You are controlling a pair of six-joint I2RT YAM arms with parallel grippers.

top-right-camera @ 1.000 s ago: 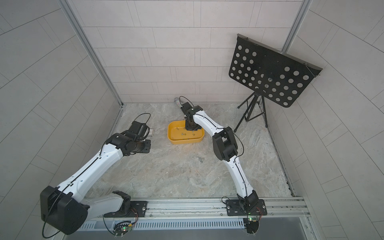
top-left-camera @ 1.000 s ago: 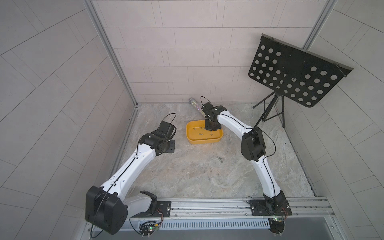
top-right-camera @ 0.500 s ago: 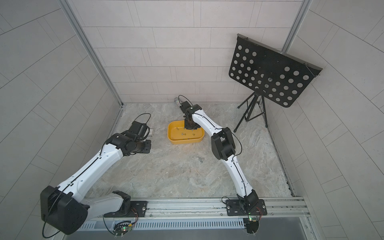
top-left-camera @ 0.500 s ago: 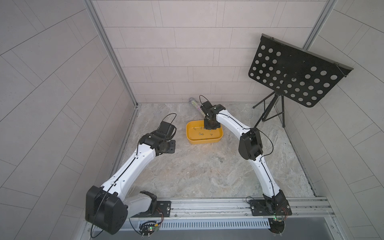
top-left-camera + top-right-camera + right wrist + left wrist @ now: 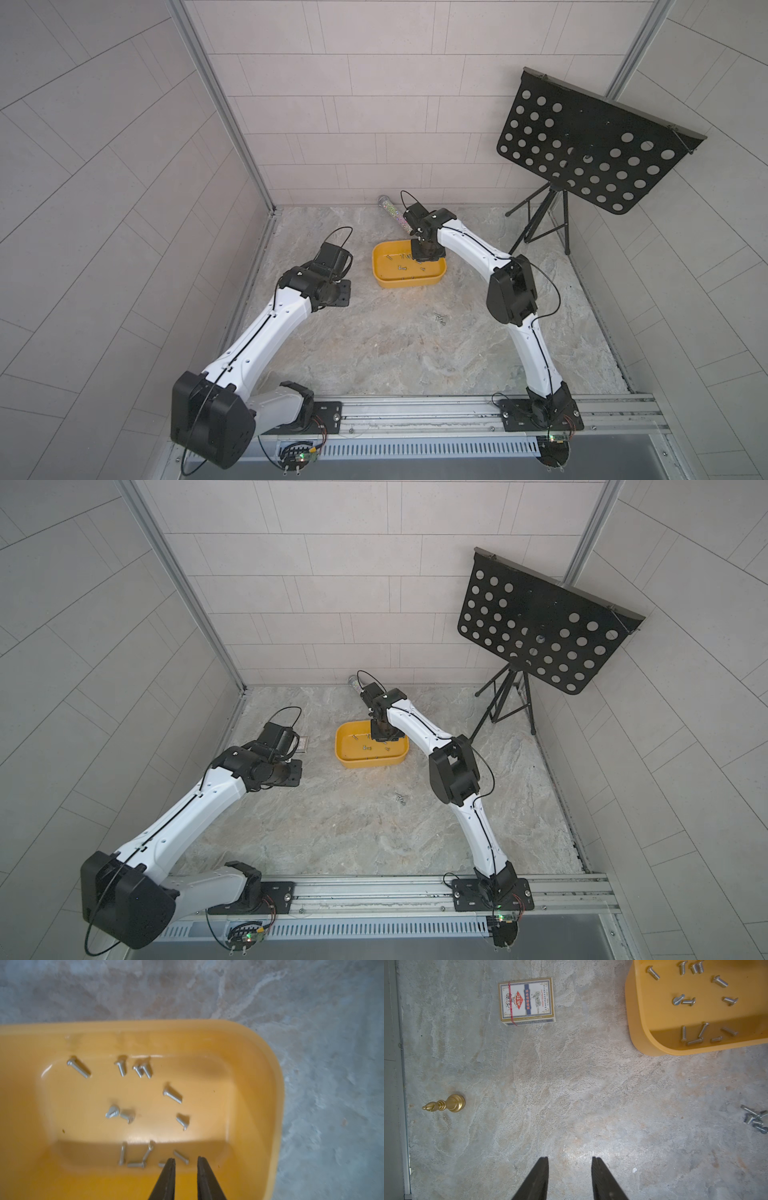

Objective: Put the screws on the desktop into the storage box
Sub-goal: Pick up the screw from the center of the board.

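Storage box (image 5: 405, 283) sits on the desk (image 5: 374, 357) toward the back. About a dozen screws (image 5: 172, 1094) are seen lying inside it, clearest in the right wrist view. Right jaws are held over the box interior, slightly apart, with nothing between them. A small heap of loose screws (image 5: 439, 318) is left on the desk in front of the box, apart from it. It is tiny in both top views and sharper at the edge of the left wrist view. Left jaws are apart over bare desk, nothing gripped. Card box (image 5: 527, 1001) and gold pawn-like piece (image 5: 446, 1103) are shown plainly only by the left wrist view. Music stand (image 5: 590, 145) and glitter tube (image 5: 390, 210) are caught only in the top views.
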